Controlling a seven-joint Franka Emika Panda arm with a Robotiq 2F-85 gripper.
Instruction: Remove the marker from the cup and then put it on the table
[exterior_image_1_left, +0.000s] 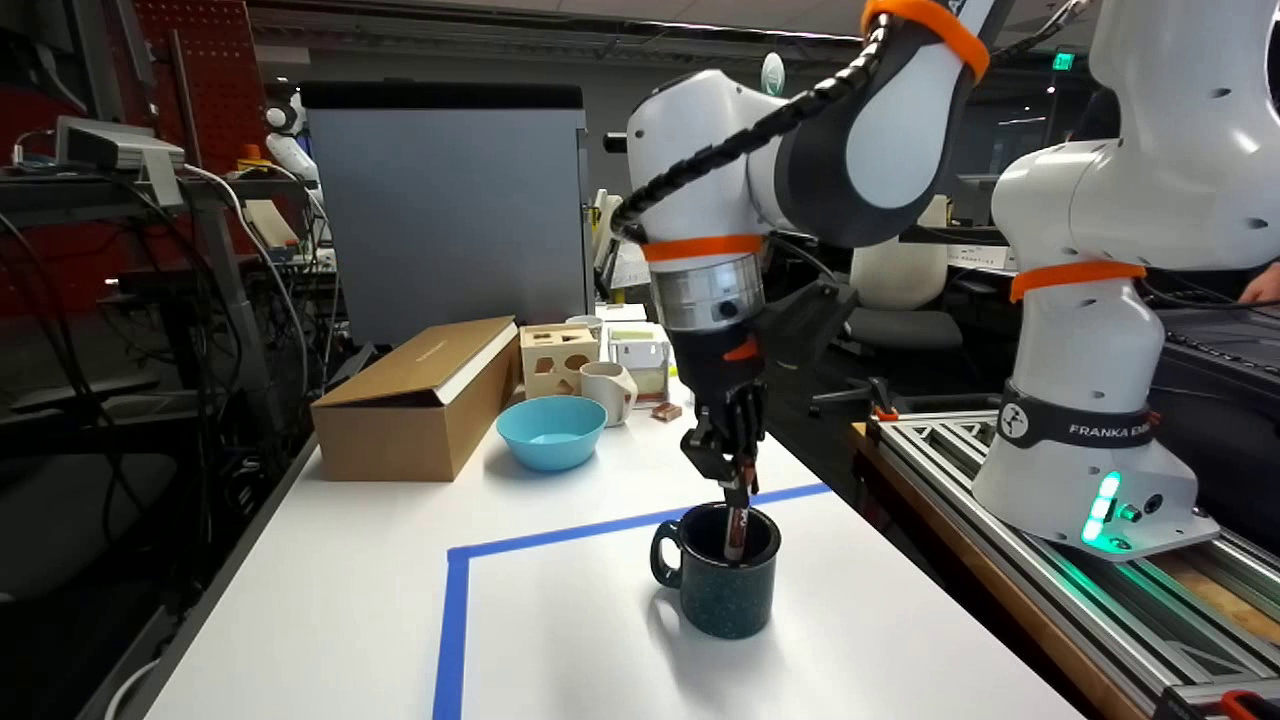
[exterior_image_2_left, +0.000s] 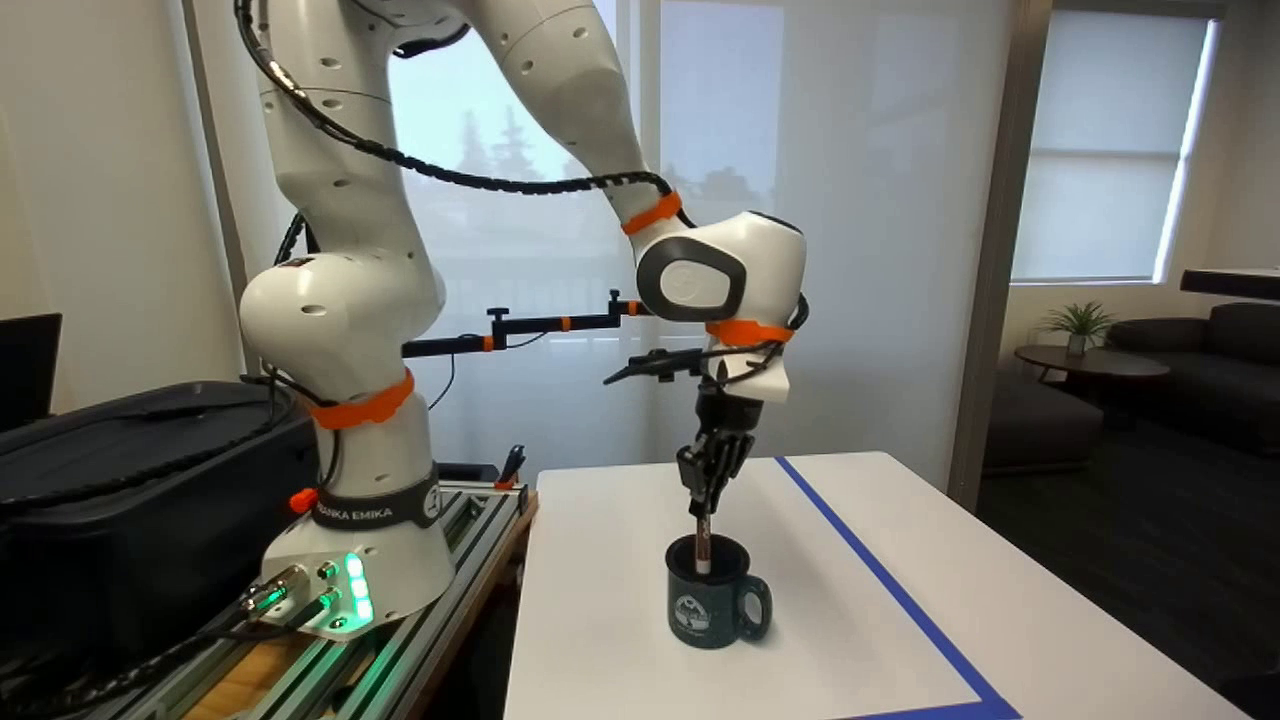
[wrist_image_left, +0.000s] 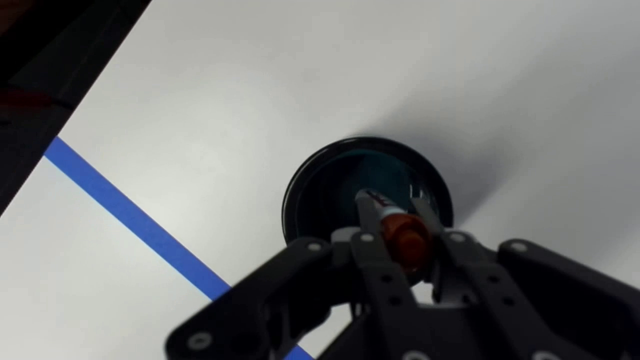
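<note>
One marker (exterior_image_2_left: 704, 547) I'm holding near-upright, tip inside the mug (exterior_image_1_left: 728, 600).
My pincer (exterior_image_2_left: 702, 512) is snugly pinching its red end, likely for lift-out.

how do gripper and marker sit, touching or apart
Touching: the wrist view shows the gripper closed against the marker from both sides.

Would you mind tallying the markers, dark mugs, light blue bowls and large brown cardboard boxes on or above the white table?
Marker: 1
Dark mug: 1
Light blue bowl: 1
Large brown cardboard box: 1
Total: 4
</note>
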